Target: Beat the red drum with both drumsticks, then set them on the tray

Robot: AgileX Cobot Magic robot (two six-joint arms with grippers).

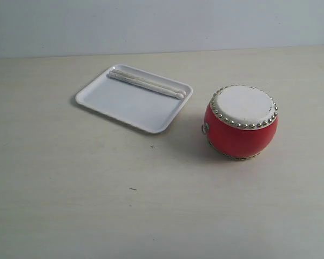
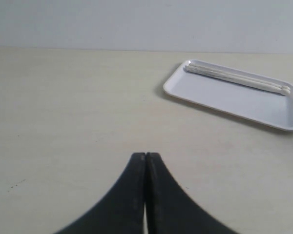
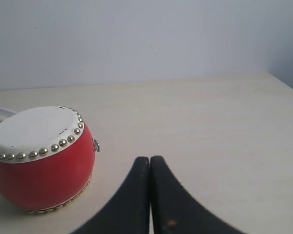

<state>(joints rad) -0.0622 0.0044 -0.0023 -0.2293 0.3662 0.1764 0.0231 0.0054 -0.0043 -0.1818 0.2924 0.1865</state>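
The red drum [image 1: 241, 123] stands upright on the table at the right, white skin up, also in the right wrist view [image 3: 39, 158]. Two pale drumsticks [image 1: 147, 83] lie side by side along the far rim of the white tray [image 1: 124, 102] at the left; the left wrist view shows the drumsticks [image 2: 237, 78] and tray [image 2: 224, 97] too. My left gripper [image 2: 145, 155] is shut and empty, well short of the tray. My right gripper [image 3: 150, 158] is shut and empty, beside the drum and apart from it. Neither arm shows in the exterior view.
A pale wooden tabletop [image 1: 151, 205] runs to a plain light wall [image 1: 162, 21] at the back. In the right wrist view the table's edge [image 3: 285, 83] shows on the side away from the drum.
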